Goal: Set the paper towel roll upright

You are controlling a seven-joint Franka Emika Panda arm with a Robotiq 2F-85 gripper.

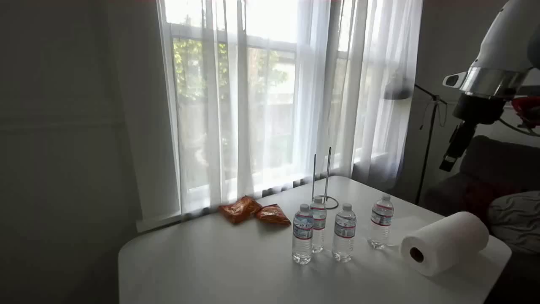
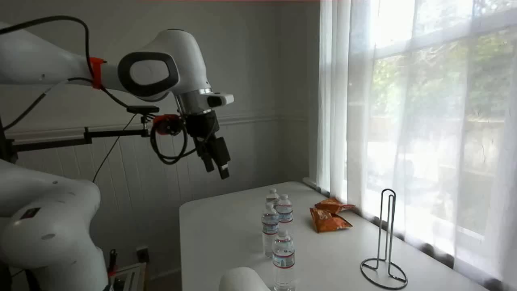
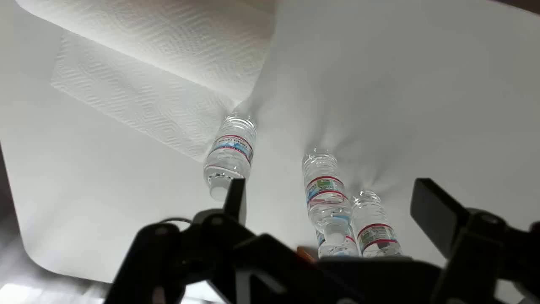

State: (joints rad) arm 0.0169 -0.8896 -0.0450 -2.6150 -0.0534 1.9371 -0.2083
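The white paper towel roll (image 1: 445, 242) lies on its side on the table (image 1: 236, 270), its hollow core end showing in an exterior view. Only its top edge shows in an exterior view (image 2: 242, 279). In the wrist view the roll (image 3: 181, 38) is at the upper left, with a loose sheet (image 3: 143, 97) spread flat beside it. My gripper (image 2: 217, 171) is open and empty, well above the table and apart from the roll. It also shows in an exterior view (image 1: 447, 162) and, fingers wide apart, in the wrist view (image 3: 331, 190).
Several clear water bottles (image 1: 344, 232) stand upright on the table; the closest (image 1: 381, 221) is beside the roll. A wire towel holder (image 2: 383, 275) stands by the window. Two orange snack bags (image 2: 329, 220) lie near the curtain. A floor lamp (image 1: 428, 143) stands behind the table.
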